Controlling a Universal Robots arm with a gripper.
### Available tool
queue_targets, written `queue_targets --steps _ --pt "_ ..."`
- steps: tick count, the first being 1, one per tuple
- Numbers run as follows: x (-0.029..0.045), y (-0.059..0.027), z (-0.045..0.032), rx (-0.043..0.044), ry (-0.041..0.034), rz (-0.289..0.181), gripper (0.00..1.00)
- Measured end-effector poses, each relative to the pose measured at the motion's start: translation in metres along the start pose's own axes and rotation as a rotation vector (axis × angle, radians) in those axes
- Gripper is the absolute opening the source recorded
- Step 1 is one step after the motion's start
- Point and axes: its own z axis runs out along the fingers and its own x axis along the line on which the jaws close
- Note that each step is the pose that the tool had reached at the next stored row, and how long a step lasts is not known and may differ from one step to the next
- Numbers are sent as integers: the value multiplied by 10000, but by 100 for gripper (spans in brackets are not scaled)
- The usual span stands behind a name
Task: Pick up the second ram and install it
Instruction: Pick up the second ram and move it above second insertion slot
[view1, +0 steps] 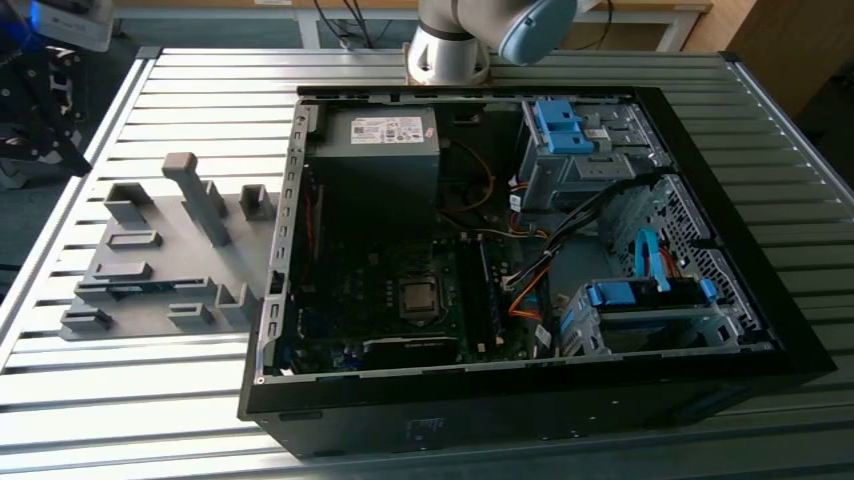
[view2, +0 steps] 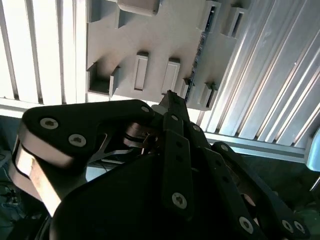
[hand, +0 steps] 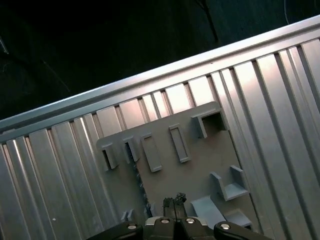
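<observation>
Progress stands at the very start, judging by how things lie. The second ram (view1: 134, 289) sits on edge in the grey holder tray (view1: 167, 265), which rests on the slatted table (view1: 200, 100) to the exterior view's left of the open computer case (view1: 534, 420). It has not been lifted. In both wrist views the stick shows as a thin, dark blue-green line running between two of the tray's slot blocks. The gripper (hand: 173, 200) hangs above the tray and apart from it, with its fingertips drawn together and nothing between them — it has hold of nothing. In the first wrist view its tip lies just beside the ram's line, not over it. Neither the pick nor the install is done — the motherboard (view1: 387, 270) lies exposed inside the case, well apart from the stick in its holder.
</observation>
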Motion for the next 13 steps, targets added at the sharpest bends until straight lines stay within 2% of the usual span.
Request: queue_targets --steps 10,13 --pt "1 -1 81 8 21 -182 11" --pt "1 -2 100 8 24 -468 11"
